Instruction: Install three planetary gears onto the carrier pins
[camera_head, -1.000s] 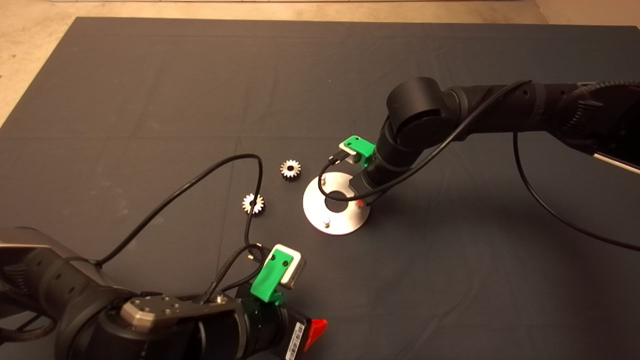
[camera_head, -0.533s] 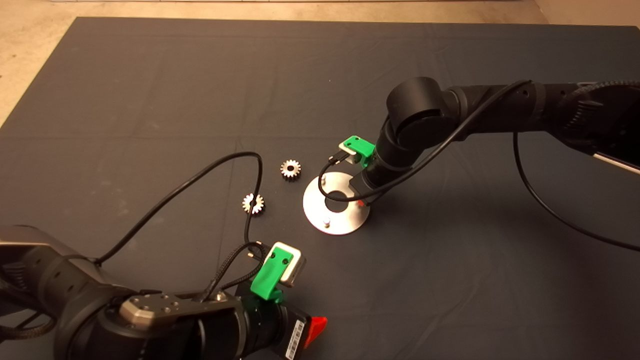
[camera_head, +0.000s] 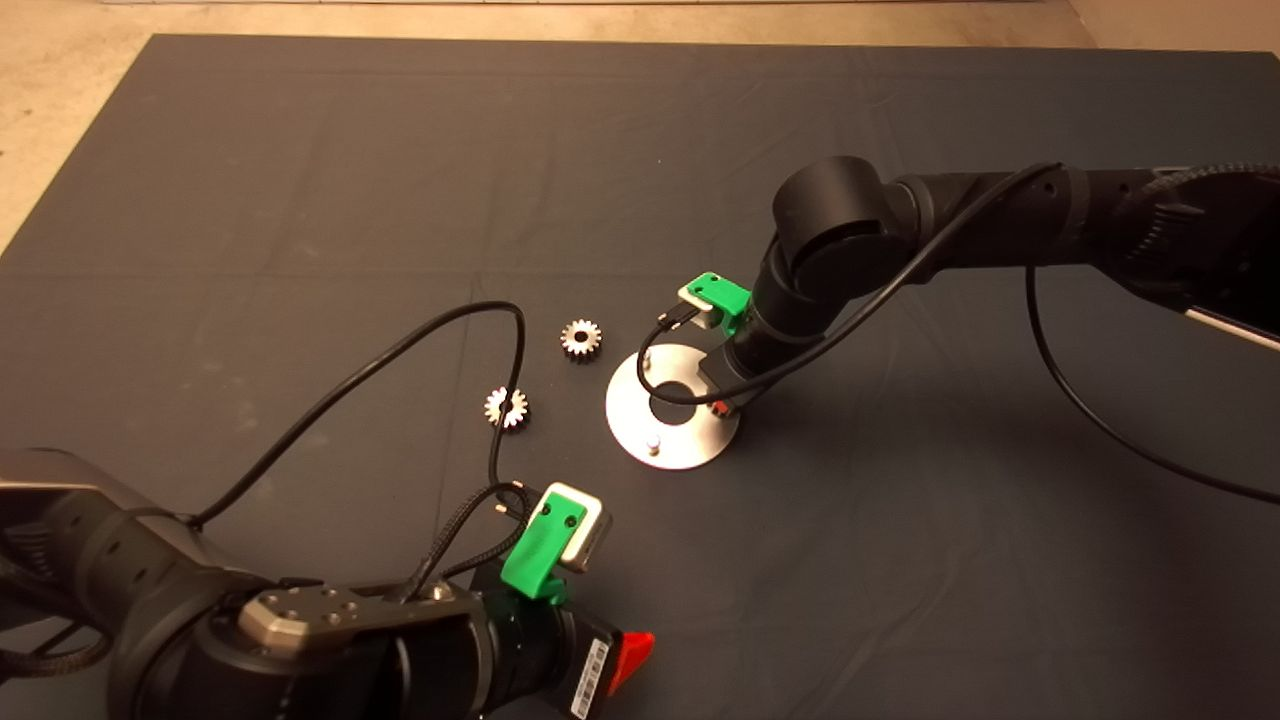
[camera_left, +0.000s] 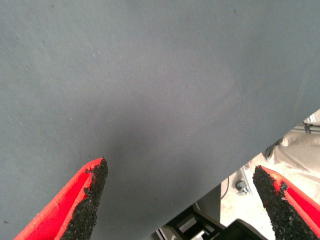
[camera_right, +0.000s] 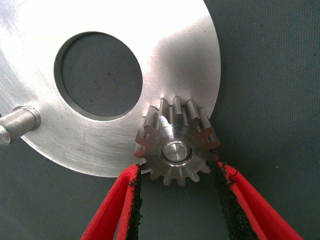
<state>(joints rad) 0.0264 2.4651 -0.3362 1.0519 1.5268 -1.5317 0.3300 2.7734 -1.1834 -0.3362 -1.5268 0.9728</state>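
Note:
The shiny steel disc (camera_head: 690, 440) lies mid-mat with two bare carrier pins (camera_head: 648, 354) (camera_head: 653, 441) standing on it. My right gripper (camera_head: 722, 403) hangs over the disc's right rim. In the right wrist view one planetary gear (camera_right: 177, 150) sits on a pin whose end shows in its bore, on the disc (camera_right: 175, 65). The right gripper (camera_right: 177, 167) is open, its pads close beside the gear's teeth. Another bare pin (camera_right: 17, 122) shows there too. Two loose gears (camera_head: 581, 339) (camera_head: 507, 407) lie left of the disc. My left gripper (camera_head: 628, 655) (camera_left: 180, 170) is parked open at the lower left.
A black cable (camera_head: 420, 345) from the left arm loops over the mat close to the loose gears. The right arm's cable (camera_head: 690, 395) hangs across the disc's centre hole. The mat's near edge and the floor show in the left wrist view.
The right arm has shifted very slightly over the disc. The left arm, the loose gears and the disc stay where they were.

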